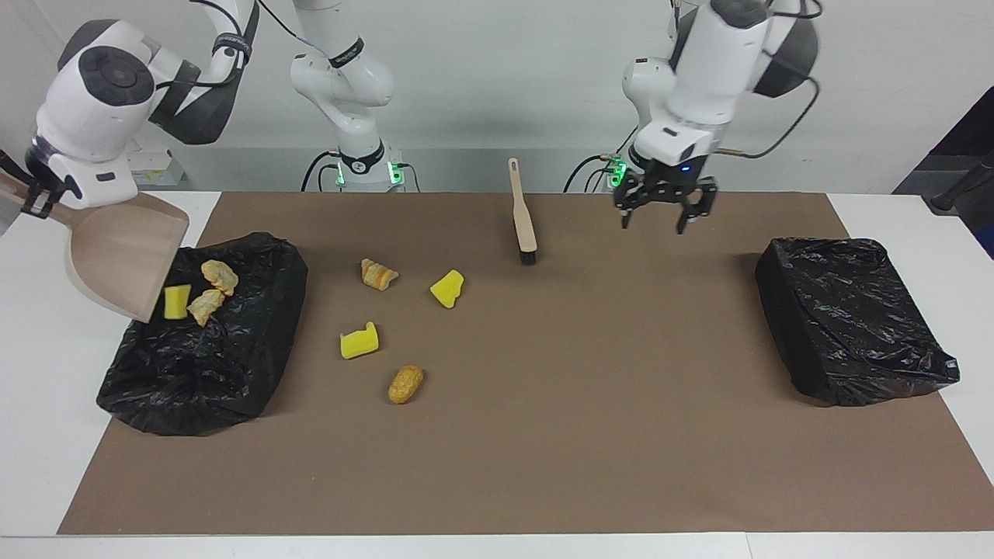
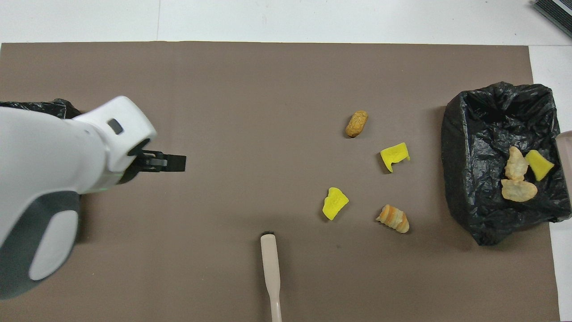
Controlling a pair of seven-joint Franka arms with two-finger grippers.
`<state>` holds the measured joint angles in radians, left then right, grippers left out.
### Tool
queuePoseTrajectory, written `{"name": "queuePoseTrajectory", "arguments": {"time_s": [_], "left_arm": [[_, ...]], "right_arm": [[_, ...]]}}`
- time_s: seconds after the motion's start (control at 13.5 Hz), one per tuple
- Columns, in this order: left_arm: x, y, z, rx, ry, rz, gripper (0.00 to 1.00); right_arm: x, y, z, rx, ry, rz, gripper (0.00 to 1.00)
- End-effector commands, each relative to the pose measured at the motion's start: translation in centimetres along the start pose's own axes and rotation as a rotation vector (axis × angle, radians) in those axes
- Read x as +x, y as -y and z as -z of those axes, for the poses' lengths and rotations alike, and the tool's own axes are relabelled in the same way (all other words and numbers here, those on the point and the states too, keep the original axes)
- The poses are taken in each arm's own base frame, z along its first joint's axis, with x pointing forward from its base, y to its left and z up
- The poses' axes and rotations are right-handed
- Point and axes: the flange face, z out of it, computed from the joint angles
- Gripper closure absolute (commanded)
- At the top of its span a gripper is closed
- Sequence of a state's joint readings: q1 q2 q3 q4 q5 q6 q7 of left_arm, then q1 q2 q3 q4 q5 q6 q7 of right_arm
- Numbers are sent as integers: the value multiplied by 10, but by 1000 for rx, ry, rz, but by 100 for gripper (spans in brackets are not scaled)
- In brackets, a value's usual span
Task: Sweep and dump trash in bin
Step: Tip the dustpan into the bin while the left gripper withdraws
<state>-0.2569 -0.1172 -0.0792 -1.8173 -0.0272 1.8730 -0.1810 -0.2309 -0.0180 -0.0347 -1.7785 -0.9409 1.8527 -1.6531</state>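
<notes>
My right gripper is shut on the handle of the beige dustpan, which hangs steeply tipped over the black-bagged bin at the right arm's end. Three pieces of trash lie in that bin: a yellow sponge chunk and two bread lumps. Several more scraps lie on the brown mat beside the bin, among them a bread lump, a yellow chunk and another yellow chunk. The brush lies alone on the mat. My left gripper hangs open and empty over the mat.
A second black-bagged bin stands at the left arm's end of the table, largely covered by the left arm in the overhead view. The brown mat covers most of the white table.
</notes>
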Motion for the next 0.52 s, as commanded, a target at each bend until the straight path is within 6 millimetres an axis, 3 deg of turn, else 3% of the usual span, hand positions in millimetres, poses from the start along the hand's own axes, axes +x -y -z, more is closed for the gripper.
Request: {"name": "queuePoseTrajectory", "arguments": {"time_s": [0.0, 0.22, 0.45], "left_arm": [[22, 45, 55, 33, -7, -33, 0], [28, 82, 98, 37, 22, -107, 0], [43, 92, 99, 28, 70, -109, 0]], "right_arm": [[-20, 22, 14, -12, 56, 1, 100], [-2, 15, 30, -50, -44, -30, 100], [19, 10, 33, -62, -253, -140, 100]]}}
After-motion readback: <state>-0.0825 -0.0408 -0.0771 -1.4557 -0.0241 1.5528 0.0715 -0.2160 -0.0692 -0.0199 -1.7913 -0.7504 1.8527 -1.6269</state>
